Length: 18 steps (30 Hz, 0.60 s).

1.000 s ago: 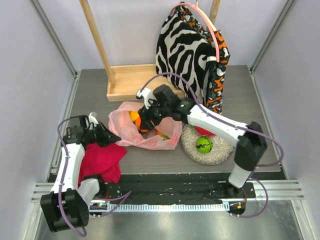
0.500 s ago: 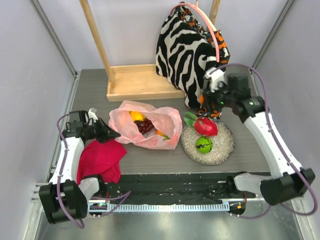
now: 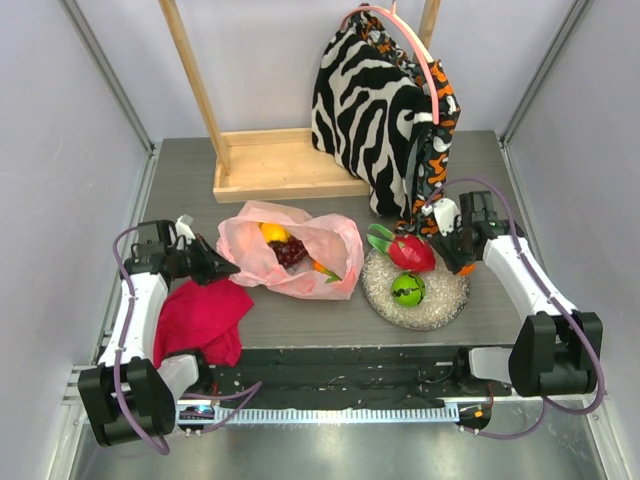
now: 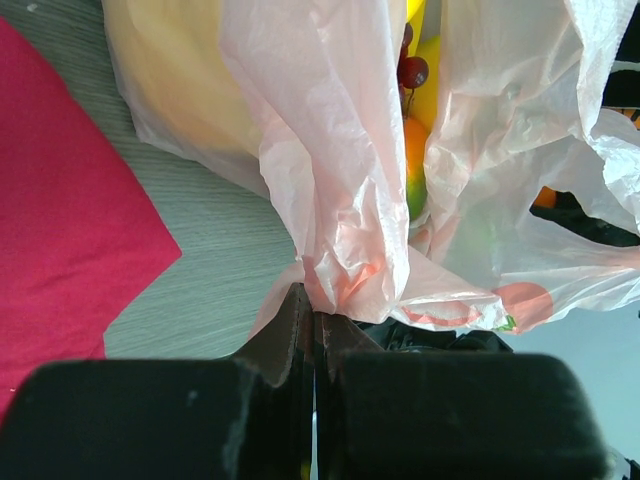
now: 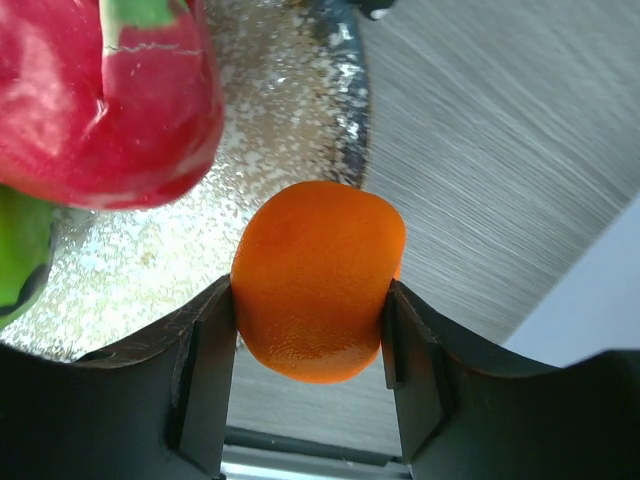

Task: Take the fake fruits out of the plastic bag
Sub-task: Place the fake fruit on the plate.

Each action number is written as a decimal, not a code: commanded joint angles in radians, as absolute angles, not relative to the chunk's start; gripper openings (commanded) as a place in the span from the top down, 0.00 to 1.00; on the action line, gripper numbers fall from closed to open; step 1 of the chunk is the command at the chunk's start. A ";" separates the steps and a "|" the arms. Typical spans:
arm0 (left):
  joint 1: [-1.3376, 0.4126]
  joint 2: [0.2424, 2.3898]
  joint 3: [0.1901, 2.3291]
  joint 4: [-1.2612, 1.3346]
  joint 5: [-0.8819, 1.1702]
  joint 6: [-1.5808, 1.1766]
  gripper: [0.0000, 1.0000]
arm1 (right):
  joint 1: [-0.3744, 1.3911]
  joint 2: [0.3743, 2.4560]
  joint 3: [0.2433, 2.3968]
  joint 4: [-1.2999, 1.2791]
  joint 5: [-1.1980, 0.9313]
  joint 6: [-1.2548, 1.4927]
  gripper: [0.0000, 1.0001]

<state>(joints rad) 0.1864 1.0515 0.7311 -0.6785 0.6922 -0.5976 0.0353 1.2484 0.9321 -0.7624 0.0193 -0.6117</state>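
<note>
Two fruits are sitting on the plate (image 3: 445, 302) already, a red fruit (image 3: 410, 252) and a small watermelon (image 3: 407, 289). Grapes (image 3: 290, 250), something yellow (image 3: 272, 232) (perhaps a lemon, hard to tell) and likely more are lying in the bag (image 3: 335, 248) on the worktop, so I'm judging this partway done. The right claw (image 5: 308, 300) is clamping an orange (image 5: 318, 270) over the plate's rim. The left claw (image 4: 312, 330) is pinching shut on the bag's edge.
</note>
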 commanded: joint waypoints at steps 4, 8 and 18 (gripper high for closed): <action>0.206 1.037 0.759 -0.678 0.687 -0.574 1.00 | 0.035 1.327 0.891 -0.558 -0.012 -0.624 0.60; 0.213 1.032 0.752 -0.678 0.684 -0.572 1.00 | 0.034 1.353 0.882 -0.511 -0.035 -0.586 0.50; 0.216 1.052 0.761 -0.684 0.689 -0.568 1.00 | 0.037 1.286 0.956 -0.669 -0.196 -0.512 0.00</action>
